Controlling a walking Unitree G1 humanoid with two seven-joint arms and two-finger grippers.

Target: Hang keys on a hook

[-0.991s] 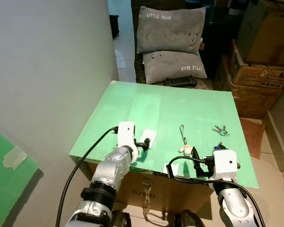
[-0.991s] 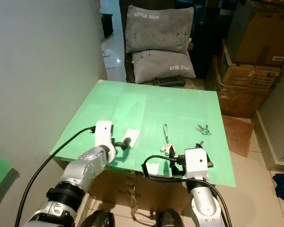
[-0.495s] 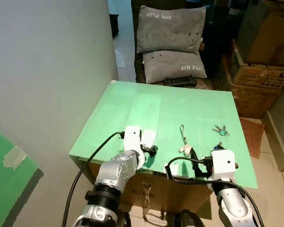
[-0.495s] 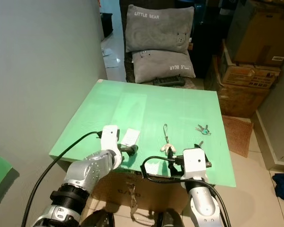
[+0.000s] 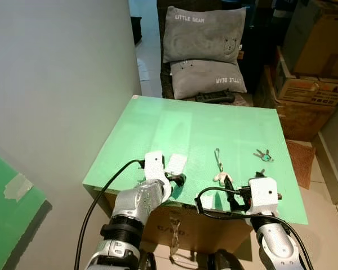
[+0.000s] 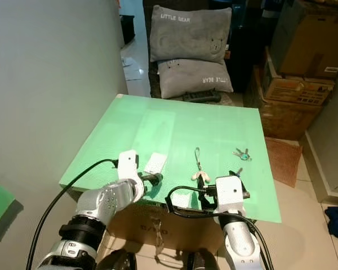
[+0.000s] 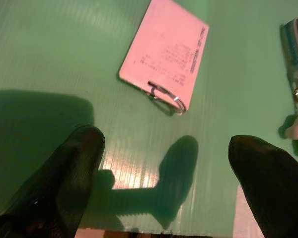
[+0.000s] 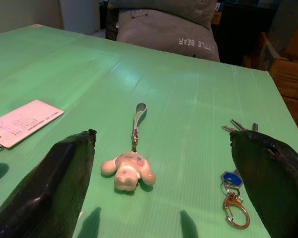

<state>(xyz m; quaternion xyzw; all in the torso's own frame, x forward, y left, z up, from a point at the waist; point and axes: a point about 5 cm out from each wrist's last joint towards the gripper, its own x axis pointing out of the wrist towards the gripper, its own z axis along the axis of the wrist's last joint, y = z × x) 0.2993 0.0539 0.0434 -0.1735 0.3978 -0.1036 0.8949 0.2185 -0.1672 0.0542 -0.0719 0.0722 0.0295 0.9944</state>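
Keys (image 5: 262, 154) lay far right on the green worktop (image 5: 158, 121). Both hands hovered at its near edge, fingers spread and empty: left hand (image 7: 164, 163) by a white card (image 7: 164, 52), right hand (image 8: 161, 198) near a plush keychain (image 8: 128, 168).

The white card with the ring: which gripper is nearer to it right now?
Left. The left gripper sits just beside the white card, near its ring end. The right gripper is farther off, by the plush keychain.

We see green table (image 5: 197, 121) carrying white card (image 5: 175, 163), plush keychain (image 5: 219, 169), keys (image 5: 262, 154), blue-tagged key (image 8: 231, 184).
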